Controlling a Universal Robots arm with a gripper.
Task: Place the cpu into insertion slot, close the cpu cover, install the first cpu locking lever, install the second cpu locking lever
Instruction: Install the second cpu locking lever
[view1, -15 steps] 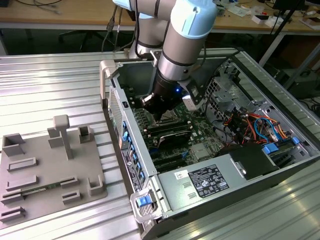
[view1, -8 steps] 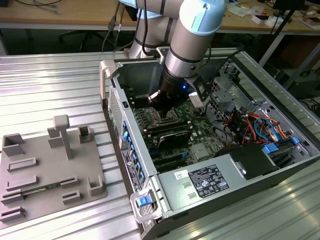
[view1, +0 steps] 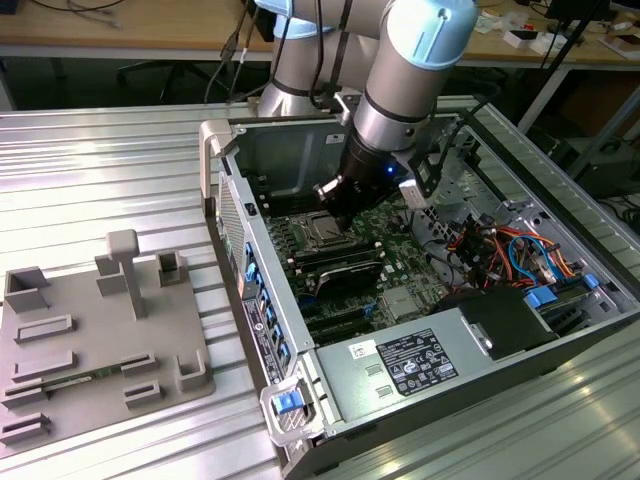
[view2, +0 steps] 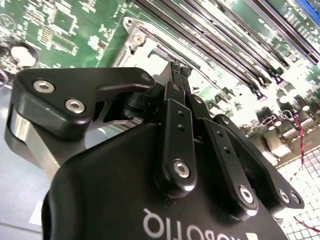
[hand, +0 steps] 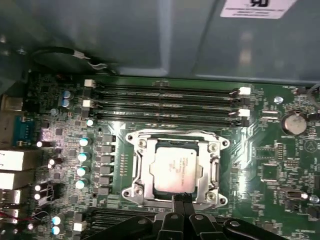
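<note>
A grey fixture tray (view1: 100, 340) lies beside the open computer case (view1: 300, 350).

Ribbed metal table (view1: 120, 170), wooden desks (view1: 130, 25)

The power supply label (view1: 415, 362) carries print, but none of it is legible.

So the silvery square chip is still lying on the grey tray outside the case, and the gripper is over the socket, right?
Not quite. In the first wrist view the silvery square chip already sits in the silver-rimmed socket on the green board, not on the tray. The gripper is indeed at the socket's edge.
</note>
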